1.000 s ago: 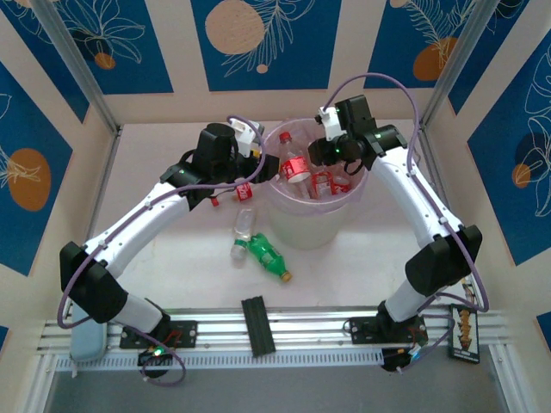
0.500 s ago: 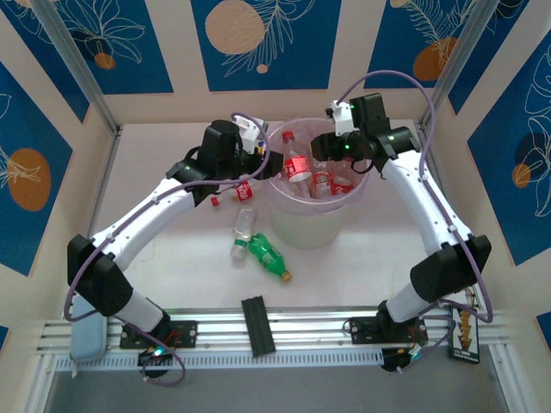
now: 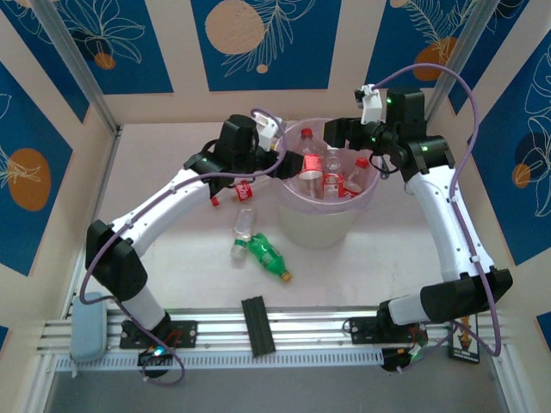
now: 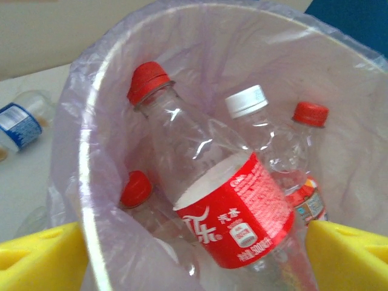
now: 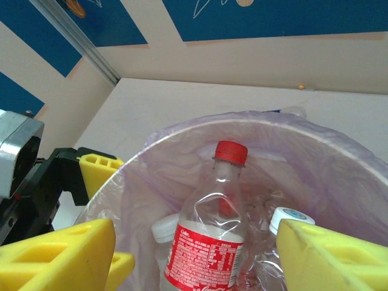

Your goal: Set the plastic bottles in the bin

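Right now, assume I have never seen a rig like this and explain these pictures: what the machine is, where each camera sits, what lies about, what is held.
These are two white robot arms bolted at the near edge of a table, each ending in a two-finger claw. The wide picture looks down from above and behind them. The other two come from cameras on the wrists, so yellow fingers frame them. The left claw and the right claw both hover at the bin, a lined bucket with several plastic bottles inside. Both claws look open, holding nothing. On the table lie a green bottle, a clear bottle, and a red-labelled bottle beneath the left arm.
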